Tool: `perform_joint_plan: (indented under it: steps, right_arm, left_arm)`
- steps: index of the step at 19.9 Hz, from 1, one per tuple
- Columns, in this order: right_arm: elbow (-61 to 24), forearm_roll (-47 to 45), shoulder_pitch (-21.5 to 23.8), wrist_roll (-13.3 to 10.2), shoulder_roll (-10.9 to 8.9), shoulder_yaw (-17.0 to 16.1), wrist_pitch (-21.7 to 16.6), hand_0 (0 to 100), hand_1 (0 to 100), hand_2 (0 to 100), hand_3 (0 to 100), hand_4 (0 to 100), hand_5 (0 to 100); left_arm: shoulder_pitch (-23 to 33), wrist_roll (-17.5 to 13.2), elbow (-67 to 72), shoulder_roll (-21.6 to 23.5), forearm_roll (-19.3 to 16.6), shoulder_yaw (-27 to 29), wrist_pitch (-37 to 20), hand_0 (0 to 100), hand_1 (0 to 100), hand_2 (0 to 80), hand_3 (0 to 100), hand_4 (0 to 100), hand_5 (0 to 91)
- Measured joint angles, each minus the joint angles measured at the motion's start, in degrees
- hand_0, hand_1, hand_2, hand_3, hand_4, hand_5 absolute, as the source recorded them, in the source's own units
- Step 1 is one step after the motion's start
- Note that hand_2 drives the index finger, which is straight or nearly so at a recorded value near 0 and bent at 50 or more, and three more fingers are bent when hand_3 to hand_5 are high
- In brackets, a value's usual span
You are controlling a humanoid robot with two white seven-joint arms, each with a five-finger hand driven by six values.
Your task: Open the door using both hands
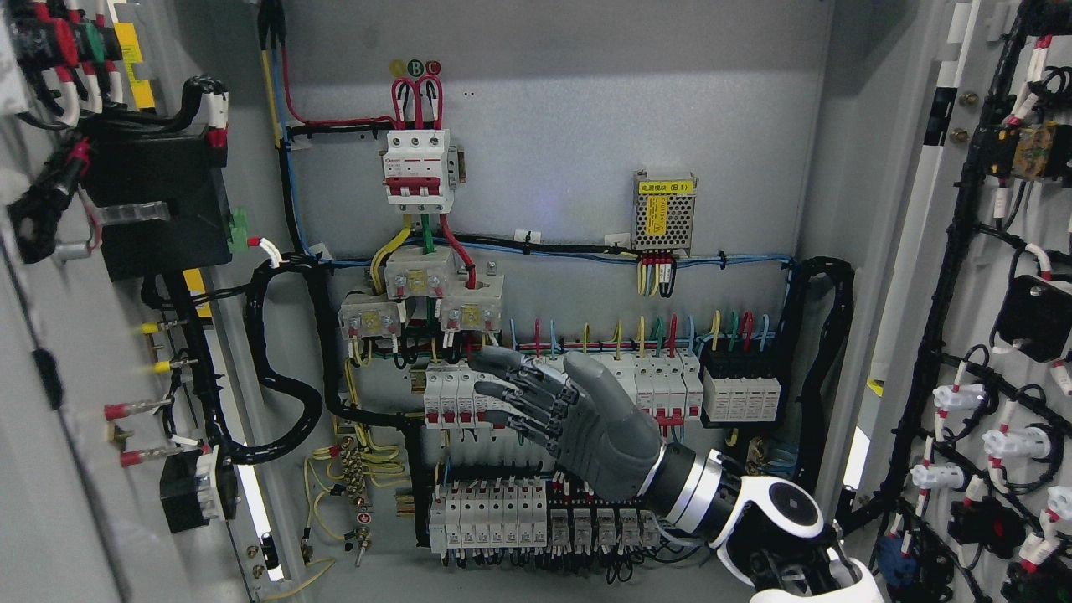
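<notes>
The grey steel electrical cabinet [569,126] stands wide open, its left door [50,469] and right door [988,335] both swung outward, cable looms on their inner faces. The right grey robot hand [561,406] hovers before the rows of white breakers [469,394], fingers extended and relaxed, grasping nothing.

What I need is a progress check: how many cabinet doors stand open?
2. The left door is swung open at the picture's left edge, the right door at the right edge.
</notes>
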Motion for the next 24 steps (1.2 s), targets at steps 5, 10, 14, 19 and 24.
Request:
perform_joint_plan:
  steps: [5, 10, 14, 19, 24]
  right_arm:
    - [-3.03, 0.01, 4.35, 0.07, -0.27, 5.22, 0.13, 22, 7, 0, 0, 0, 0]
    - [-4.84, 0.67, 7.28, -0.59, 0.36, 10.31, 0.2, 22, 7, 0, 0, 0, 0]
    - [-5.54, 1.72, 8.56, -3.22, 1.86, 13.75, 0.2, 22, 7, 0, 0, 0, 0]
    - [-6.2, 2.25, 9.24, -4.05, 3.68, 17.67, -0.14, 22, 7, 0, 0, 0, 0]
    - [-6.69, 2.42, 9.49, -4.27, 5.1, 21.28, -0.32, 22, 7, 0, 0, 0, 0]
  left_arm:
    - [0.0, -0.07, 0.0, 0.0, -0.01, 0.0, 0.0, 31, 11, 0.0, 0, 0, 0.0]
    - [0.0, -0.1, 0.0, 0.0, -0.01, 0.0, 0.0, 31, 11, 0.0, 0, 0, 0.0]
    - [0.0, -0.1, 0.0, 0.0, -0.02, 0.0, 0.0, 31, 11, 0.0, 0, 0, 0.0]
    - [0.0, -0.15, 0.0, 0.0, -0.02, 0.0, 0.0, 31, 11, 0.0, 0, 0, 0.0]
    - [0.0, -0.16, 0.0, 0.0, -0.02, 0.0, 0.0, 31, 11, 0.0, 0, 0, 0.0]
